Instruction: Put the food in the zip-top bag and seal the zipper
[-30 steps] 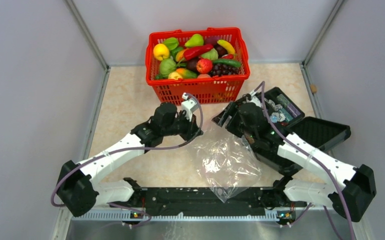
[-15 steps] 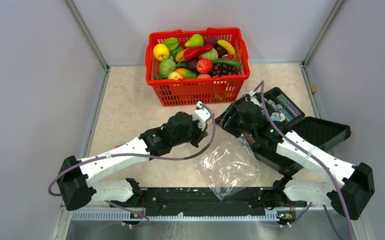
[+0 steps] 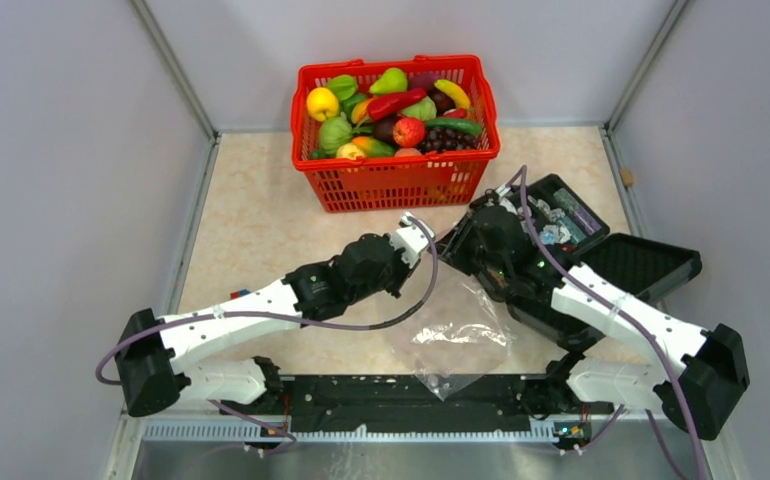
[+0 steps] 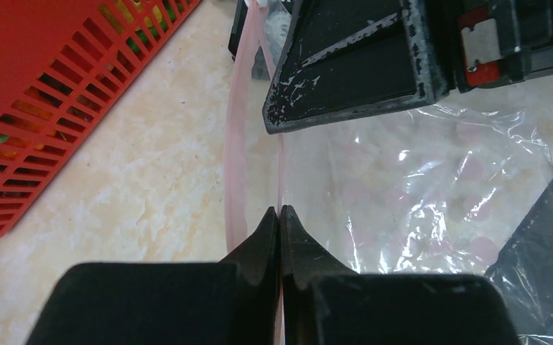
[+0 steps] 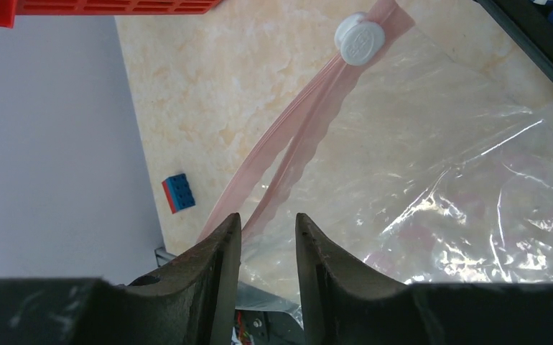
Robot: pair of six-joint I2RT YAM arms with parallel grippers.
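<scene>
The zipper (image 5: 304,122) runs lengthwise out from the narrowly parted right hand (image 5: 266,219); the closed left hand (image 4: 279,214) seemingly pinches it.

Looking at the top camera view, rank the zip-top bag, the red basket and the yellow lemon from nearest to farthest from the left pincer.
1. The zip-top bag, mid-table: the left pincer is shut on its zipper.
2. The red basket, at the back of the table, its front wall facing the pincer.
3. The yellow lemon, in the basket's far left corner.
</scene>
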